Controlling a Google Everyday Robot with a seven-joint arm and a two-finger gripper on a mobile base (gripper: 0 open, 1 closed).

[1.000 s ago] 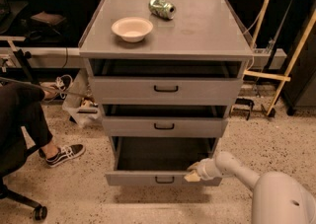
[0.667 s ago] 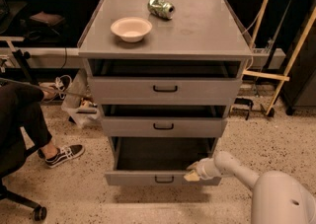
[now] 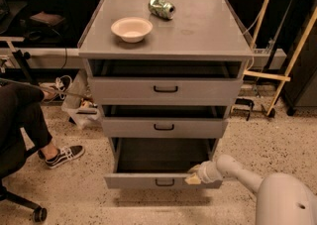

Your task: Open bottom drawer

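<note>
Far left, a shoe [image 3: 64,154] sits on the floor. A bowl [image 3: 132,28] and a can [image 3: 162,8] lie on the cabinet [image 3: 208,35]. The bottom drawer [image 3: 133,181] stands pulled out. The gripper [image 3: 194,177] touches its front's top edge, right side; you cannot tell its grip.

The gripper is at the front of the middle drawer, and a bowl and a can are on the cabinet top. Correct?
Not quite: the camera view shows the gripper at the front of the bottom drawer, not the middle drawer. The bowl and can are on the cabinet top.
</note>
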